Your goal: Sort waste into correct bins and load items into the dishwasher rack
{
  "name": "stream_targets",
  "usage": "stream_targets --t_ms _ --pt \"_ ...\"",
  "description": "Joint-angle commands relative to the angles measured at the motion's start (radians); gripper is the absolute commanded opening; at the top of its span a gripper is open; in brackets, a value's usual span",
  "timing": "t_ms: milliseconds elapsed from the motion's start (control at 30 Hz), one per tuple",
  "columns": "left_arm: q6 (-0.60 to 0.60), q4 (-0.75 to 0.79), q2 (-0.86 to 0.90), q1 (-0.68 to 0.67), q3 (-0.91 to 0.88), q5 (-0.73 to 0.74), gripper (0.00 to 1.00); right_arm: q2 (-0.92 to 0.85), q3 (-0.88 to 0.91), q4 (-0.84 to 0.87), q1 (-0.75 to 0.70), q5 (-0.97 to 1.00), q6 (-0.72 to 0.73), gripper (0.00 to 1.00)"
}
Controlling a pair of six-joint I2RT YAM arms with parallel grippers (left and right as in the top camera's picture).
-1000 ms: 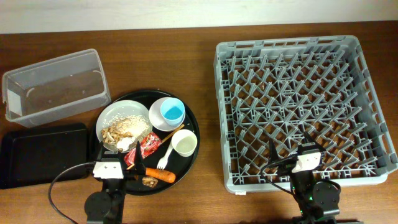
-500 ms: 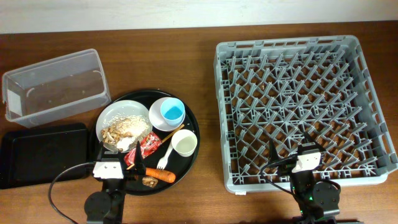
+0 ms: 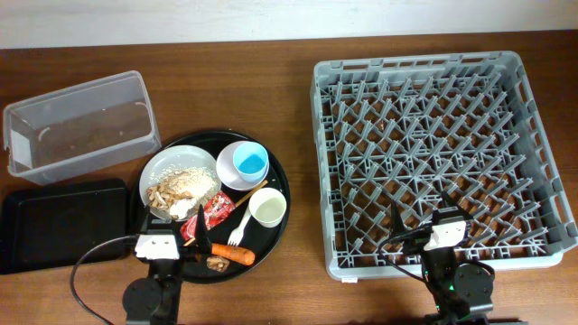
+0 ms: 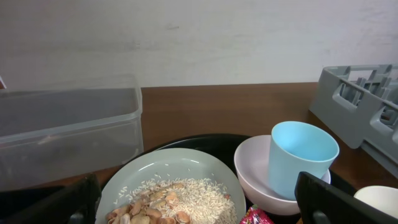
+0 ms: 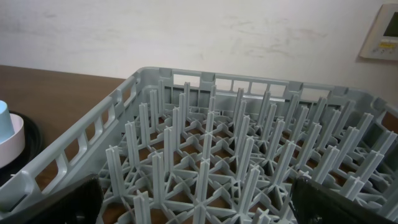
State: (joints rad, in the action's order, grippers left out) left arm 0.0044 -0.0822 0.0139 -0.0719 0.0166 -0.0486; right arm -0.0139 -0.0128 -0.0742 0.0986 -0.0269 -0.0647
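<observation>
A white plate (image 3: 181,171) with pale rice and brown bits (image 4: 177,199) sits on a round black tray (image 3: 275,185). Beside it are a white bowl (image 3: 231,171) holding a light blue cup (image 3: 250,162), a white cup (image 3: 267,208), a white fork (image 3: 238,231), a red-and-white wrapper (image 3: 208,215), a carrot (image 3: 233,254) and more brown bits (image 3: 217,264). My left gripper (image 3: 172,221) is open and empty at the plate's near edge. My right gripper (image 3: 424,218) is open and empty over the front of the grey rack (image 3: 433,72).
A clear tub (image 3: 77,122) stands at the back left and also shows in the left wrist view (image 4: 68,124). A flat black tray (image 3: 59,221) lies in front of it. The rack's upright pegs (image 5: 205,155) fill the right wrist view.
</observation>
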Motion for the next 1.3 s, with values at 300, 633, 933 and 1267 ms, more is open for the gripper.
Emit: stream_targets --t_ms 300,633,933,1267 --pt "0.015 0.000 -0.002 -0.004 -0.007 0.016 0.99 0.008 0.007 0.000 0.005 -0.014 -0.003 0.99" --pt "0.010 0.000 -0.002 -0.004 -0.007 0.031 0.99 0.008 0.005 0.003 0.005 -0.018 0.054 0.99" --pt "0.008 -0.169 0.030 -0.004 0.147 0.087 0.99 -0.021 -0.149 -0.135 0.005 -0.013 0.100 0.99" --pt "0.008 -0.459 0.452 -0.004 0.536 0.091 0.99 -0.361 -0.518 -0.505 0.005 -0.006 0.100 0.99"
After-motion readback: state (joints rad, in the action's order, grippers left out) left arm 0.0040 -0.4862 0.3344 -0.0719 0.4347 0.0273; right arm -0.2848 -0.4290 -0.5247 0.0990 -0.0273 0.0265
